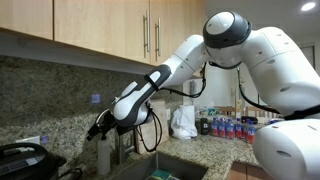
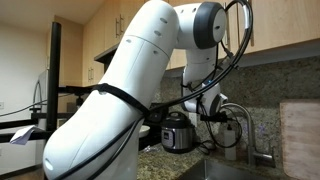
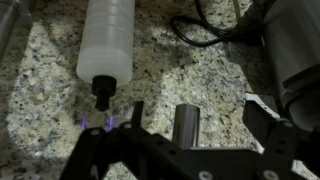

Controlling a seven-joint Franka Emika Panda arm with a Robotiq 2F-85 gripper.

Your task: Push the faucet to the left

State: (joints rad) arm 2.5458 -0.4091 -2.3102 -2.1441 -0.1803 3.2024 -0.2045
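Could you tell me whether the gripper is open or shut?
Open: in the wrist view, the gripper has its fingers wide apart.

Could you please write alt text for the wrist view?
The open gripper frames a brushed-steel cylinder, probably the faucet, over a speckled granite counter. A white pump bottle with a dark top is at upper left, and a black cable at upper right.

Here we are, stretched out and angled down, jaws wide.
In an exterior view our white arm point(image 1: 185, 62) bends at the high elbow joint point(image 1: 228, 28), then slopes down to the wrist point(image 1: 132, 102). The dark gripper point(image 1: 101, 127) hangs low at the end, pointing downward. Over to the wrist view: our black fingers point(image 3: 272, 138) stand spread far apart, and the jaws are set wide.
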